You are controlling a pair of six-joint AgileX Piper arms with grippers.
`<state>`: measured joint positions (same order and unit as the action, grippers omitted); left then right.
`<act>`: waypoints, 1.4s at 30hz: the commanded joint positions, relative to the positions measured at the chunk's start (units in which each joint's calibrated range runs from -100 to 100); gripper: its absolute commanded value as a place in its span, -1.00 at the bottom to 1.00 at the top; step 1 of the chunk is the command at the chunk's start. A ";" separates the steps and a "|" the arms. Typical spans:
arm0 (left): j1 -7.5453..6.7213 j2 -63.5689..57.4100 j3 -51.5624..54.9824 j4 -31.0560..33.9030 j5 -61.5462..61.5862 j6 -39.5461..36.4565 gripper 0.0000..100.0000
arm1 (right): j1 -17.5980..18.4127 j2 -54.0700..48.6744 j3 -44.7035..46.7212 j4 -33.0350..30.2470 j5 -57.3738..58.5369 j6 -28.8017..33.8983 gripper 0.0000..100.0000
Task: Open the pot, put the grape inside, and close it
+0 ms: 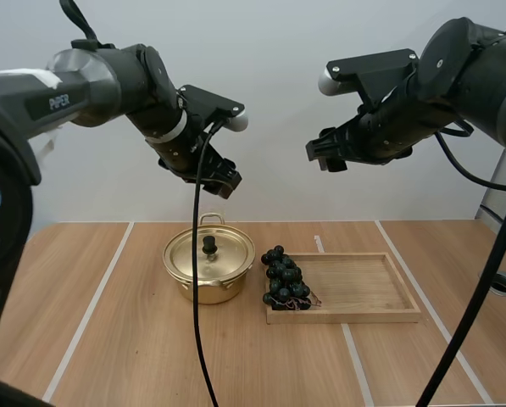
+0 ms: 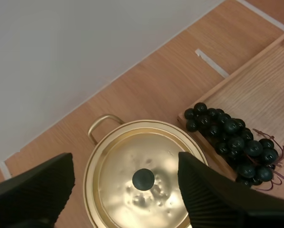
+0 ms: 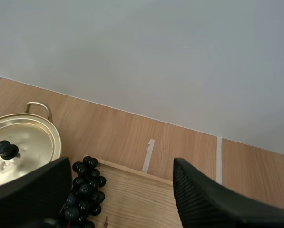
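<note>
Left gripper (image 1: pixel 223 180) hangs spread above the pot (image 1: pixel 203 288), whose lid (image 1: pixel 189 254) is on. Its small knob (image 1: pixel 209 246) could slip from the fingers if the descent is off-centre. Grapes (image 1: pixel 285 278) lie at the tray's (image 1: pixel 363 315) left end, just beside the pot, where a swung lid might knock them. Right gripper (image 1: pixel 327 155) hovers spread, high over the tray.
</note>
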<state>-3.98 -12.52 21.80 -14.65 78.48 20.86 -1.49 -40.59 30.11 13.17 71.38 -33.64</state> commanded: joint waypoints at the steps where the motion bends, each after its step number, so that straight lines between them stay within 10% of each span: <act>1: -0.29 3.05 -0.36 -0.90 -0.40 -0.45 1.00 | -0.22 -0.41 -0.63 0.65 -0.12 -0.69 1.00; 42: -0.29 16.99 -0.36 3.36 4.80 -4.52 1.00 | -0.22 -0.41 -0.63 2.80 0.74 -1.82 1.00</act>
<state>-4.06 4.16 21.80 -10.78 82.62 16.76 -1.49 -40.59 30.11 15.68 71.73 -34.62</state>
